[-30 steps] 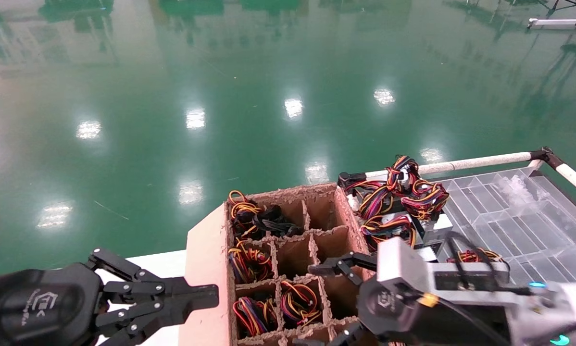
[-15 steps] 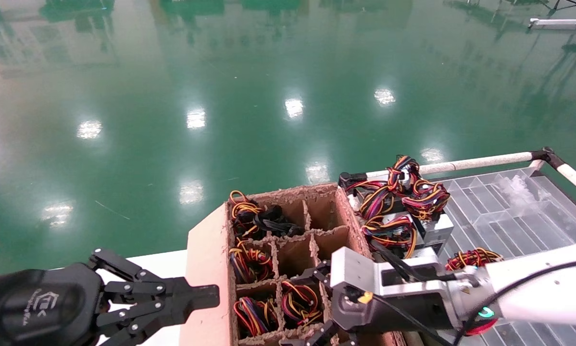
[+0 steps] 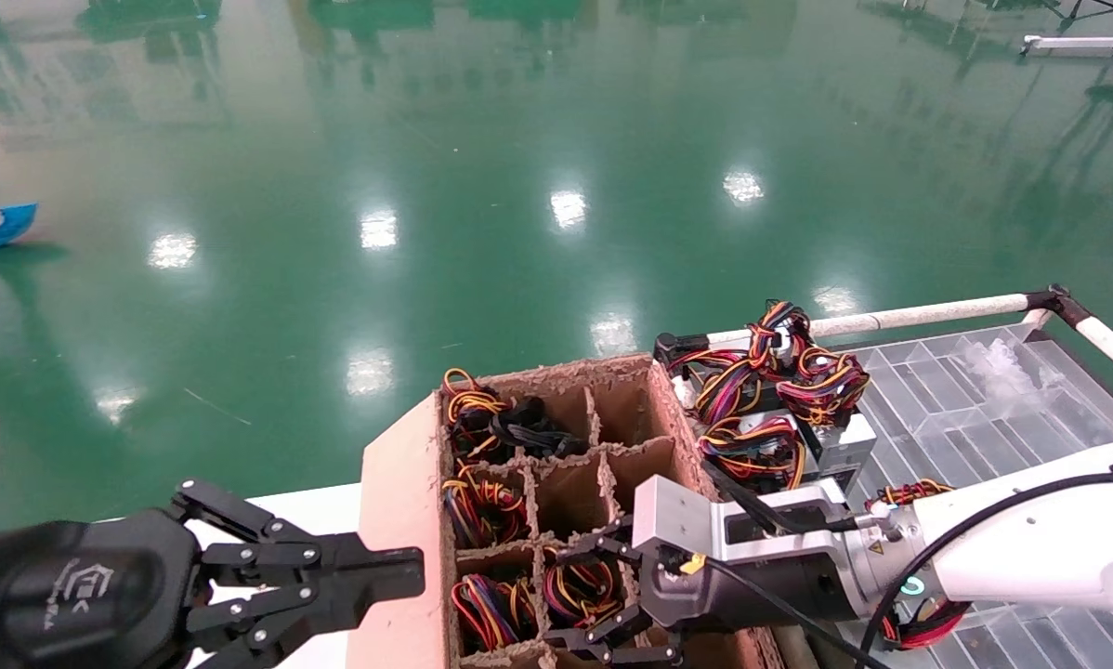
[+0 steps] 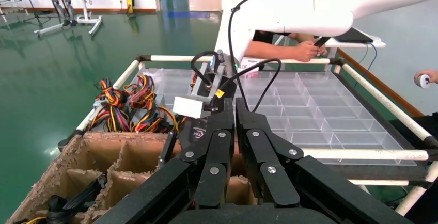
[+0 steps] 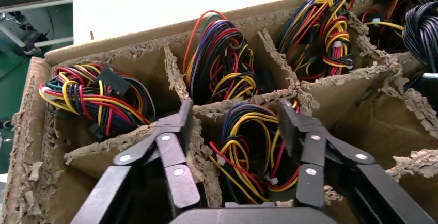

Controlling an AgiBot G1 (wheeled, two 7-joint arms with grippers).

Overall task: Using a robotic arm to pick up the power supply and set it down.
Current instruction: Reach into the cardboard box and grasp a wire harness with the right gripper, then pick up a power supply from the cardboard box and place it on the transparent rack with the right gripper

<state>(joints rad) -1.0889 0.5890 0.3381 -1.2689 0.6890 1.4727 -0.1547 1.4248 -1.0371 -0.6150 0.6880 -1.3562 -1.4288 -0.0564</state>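
Right gripper (image 3: 586, 595) is down over the divided cardboard box (image 3: 399, 520), fingers spread apart, straddling the wire bundle of the power supply (image 5: 253, 152) in the box's near middle cell. In the right wrist view one finger (image 5: 170, 152) sits at the torn divider on one side of that cell and the other finger sits at the far side of the same bundle; neither pad is visibly pressing the wires, so nothing is clamped. Only the red/yellow/black/purple wire loop of that power supply shows; its metal case is hidden down in the cell. Neighbouring cells of the box hold more coloured wire bundles, and a back cell holds an all-black cable bundle (image 3: 524, 429). More power supplies (image 3: 779, 409) are stacked just right of the box, on the clear compartment tray (image 3: 1012, 409). Left gripper (image 3: 371, 571) is parked at the box's left wall, above the white tabletop (image 3: 306, 511), fingers pressed together, holding nothing.
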